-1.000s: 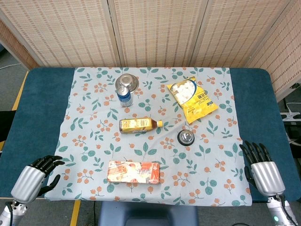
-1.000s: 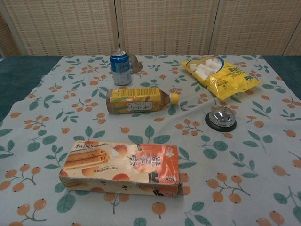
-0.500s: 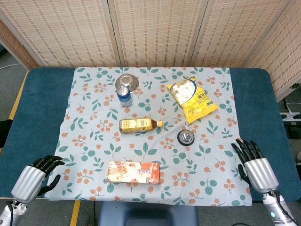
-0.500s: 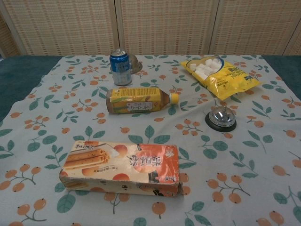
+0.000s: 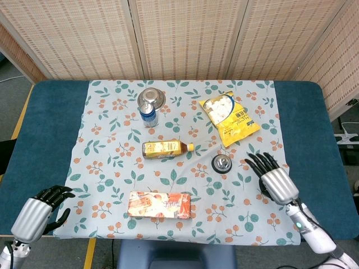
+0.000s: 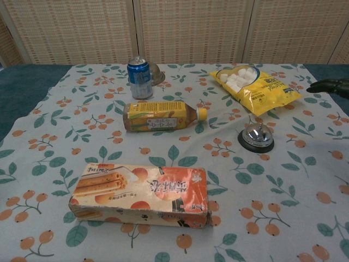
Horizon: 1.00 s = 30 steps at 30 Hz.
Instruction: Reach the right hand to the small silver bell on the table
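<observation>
Near the surface's (image 5: 50, 106) right side, I am reaching my empty, spread right hand (image 5: 276, 182) toward the silver bell (image 5: 221, 163) beside it; next I am needing leftward travel.

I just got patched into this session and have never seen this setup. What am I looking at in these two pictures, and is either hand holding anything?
You are driving a two-armed robot whose arms end in metal, human-like hands. The head view looks down from above onto the table; the chest view looks across it from lower down.

On the flowered cloth lie a silver bell, a yellow snack bag, a yellow bottle on its side, a blue can standing in front of a metal bowl, and an orange biscuit box.

The right hand hovers to the right of the bell with its fingers spread, not touching it; only its fingertips show at the chest view's edge. The left hand sits at the near left corner, fingers curled. Neither holds anything.
</observation>
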Tool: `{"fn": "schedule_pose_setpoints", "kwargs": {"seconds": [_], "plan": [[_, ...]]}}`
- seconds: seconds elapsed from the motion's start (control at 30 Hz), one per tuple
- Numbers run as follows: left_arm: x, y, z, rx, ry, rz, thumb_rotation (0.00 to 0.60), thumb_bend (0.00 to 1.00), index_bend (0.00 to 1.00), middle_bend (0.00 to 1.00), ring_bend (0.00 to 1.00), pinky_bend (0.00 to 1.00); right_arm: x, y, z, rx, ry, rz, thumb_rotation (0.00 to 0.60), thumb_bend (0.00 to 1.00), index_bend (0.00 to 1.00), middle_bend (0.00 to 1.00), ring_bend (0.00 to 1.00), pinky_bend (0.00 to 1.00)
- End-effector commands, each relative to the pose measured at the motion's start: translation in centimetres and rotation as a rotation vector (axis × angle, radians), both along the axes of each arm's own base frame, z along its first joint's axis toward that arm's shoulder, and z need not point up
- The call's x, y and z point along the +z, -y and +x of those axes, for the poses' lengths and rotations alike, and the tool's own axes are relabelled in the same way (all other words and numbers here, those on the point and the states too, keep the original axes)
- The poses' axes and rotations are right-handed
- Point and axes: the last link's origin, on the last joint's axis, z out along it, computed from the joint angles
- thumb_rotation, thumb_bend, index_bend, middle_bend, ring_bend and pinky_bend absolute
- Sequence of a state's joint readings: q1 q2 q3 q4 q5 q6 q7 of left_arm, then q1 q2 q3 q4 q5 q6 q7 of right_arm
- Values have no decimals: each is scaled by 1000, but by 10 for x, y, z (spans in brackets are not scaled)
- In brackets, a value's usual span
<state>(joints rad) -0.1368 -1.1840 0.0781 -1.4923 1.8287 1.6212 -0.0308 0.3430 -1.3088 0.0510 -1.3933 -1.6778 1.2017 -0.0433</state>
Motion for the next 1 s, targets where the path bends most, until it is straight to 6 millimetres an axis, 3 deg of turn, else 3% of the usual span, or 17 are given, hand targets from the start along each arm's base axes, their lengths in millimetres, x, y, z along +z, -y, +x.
{"fn": "schedule_pose_setpoints", "kwargs": {"seconds": [0.03, 0.43, 0.73, 1.0], "plan": [[0, 1, 1, -6, 1, -1, 600, 434, 359, 305, 258, 436, -21, 25, 12, 14, -8, 39, 600, 876, 0, 0, 0, 0], [1, 1, 1, -3, 7, -5, 600, 435, 367, 328, 258, 435, -72, 74, 32, -1, -45, 116, 600, 883, 0, 0, 0, 0], [2, 0, 0, 1, 12, -9, 600, 435, 368, 339, 260, 435, -105, 82, 34, -25, -72, 181, 600, 883, 0, 0, 0, 0], [3, 1, 0, 2, 17, -9, 600, 434, 370, 349, 261, 435, -110, 84, 27, -37, -88, 175, 600, 883, 0, 0, 0, 0]]}}
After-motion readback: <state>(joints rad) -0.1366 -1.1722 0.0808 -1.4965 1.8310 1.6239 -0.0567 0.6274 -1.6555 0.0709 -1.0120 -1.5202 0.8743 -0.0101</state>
